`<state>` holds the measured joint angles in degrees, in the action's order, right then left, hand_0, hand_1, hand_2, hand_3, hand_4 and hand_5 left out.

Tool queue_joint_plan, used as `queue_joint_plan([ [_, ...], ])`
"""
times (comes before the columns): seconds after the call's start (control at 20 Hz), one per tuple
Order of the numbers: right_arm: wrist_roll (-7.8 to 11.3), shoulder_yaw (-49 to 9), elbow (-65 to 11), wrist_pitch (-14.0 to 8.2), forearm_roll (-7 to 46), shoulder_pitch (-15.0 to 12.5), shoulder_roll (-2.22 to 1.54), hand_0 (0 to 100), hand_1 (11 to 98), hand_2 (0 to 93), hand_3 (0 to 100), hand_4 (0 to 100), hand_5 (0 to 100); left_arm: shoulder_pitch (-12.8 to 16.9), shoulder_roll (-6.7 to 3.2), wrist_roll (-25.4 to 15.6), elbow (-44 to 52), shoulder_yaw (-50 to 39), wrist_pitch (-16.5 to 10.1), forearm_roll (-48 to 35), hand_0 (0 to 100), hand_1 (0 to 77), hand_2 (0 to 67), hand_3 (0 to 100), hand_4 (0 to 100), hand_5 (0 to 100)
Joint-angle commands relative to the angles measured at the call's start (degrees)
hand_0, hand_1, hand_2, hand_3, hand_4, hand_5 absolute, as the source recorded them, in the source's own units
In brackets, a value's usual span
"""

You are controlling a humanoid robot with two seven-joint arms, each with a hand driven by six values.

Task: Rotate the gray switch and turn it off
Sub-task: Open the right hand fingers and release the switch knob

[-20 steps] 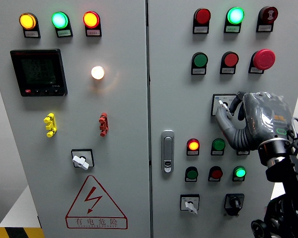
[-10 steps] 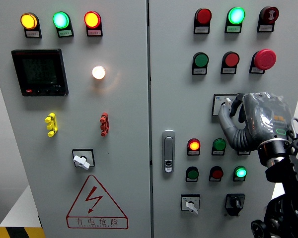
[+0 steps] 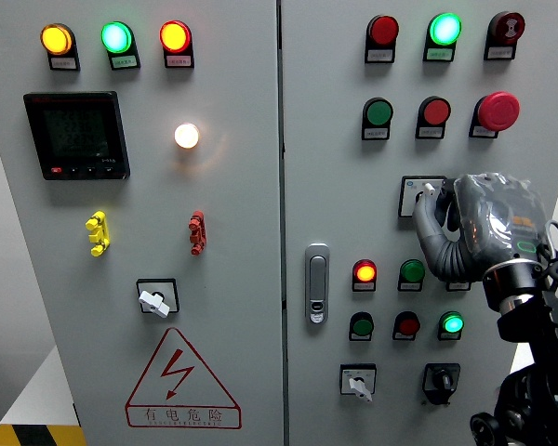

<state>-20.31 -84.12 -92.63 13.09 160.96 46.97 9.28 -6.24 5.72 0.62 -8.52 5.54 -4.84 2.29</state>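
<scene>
Right hand (image 3: 465,228) gripping the gray switch (image 3: 426,197) above the red lamp (image 3: 364,271); turn apparently unfinished.

Gray switch (image 3: 426,194) on right panel's square plate, mostly hidden behind hand (image 3: 465,223).

Red triangular warning sign (image 3: 182,378) with a lightning bolt, low on the left cabinet door (image 3: 232,307); beneath the bolt, red Chinese characters reading 有电危险. Small label plates (image 3: 118,63) under the indicator lamps, print too small to read. Dark meter display (image 3: 76,136): nothing legible.
</scene>
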Motion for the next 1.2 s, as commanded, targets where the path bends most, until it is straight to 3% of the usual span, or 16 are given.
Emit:
queue_joint_plan([
  [0.0, 0.00, 0.00, -0.01, 0.01, 0.06, -0.04, 0.04, 0, 21.5, 63.5, 83, 88, 97, 0.00, 0.00, 0.00, 0.00, 0.00, 0.00, 0.00, 34, 0.0, 12.3, 22, 12, 12],
  [0.15, 0.00, 0.00, -0.01, 0.10, 0.06, -0.12, 0.04, 0, 25.7, 62.0, 83, 88, 97, 0.00, 0.00, 0.00, 0.00, 0.00, 0.00, 0.00, 34, 0.0, 12.3, 22, 12, 12],
  [0.8, 0.09, -0.26, -0.97, 0.10, 0.06, -0.65, 0.04, 0, 25.8, 59.7, 82, 88, 96, 0.00, 0.00, 0.00, 0.00, 0.00, 0.00, 0.00, 34, 0.0, 12.3, 22, 12, 12],
  [1.15, 0.09, -0.79, -2.64, 0.01, 0.15, -2.14, -0.22, 0, 25.7, 58.5, 82, 88, 96, 0.00, 0.00, 0.00, 0.00, 0.00, 0.00, 0.00, 34, 0.0, 12.3, 22, 12, 12],
])
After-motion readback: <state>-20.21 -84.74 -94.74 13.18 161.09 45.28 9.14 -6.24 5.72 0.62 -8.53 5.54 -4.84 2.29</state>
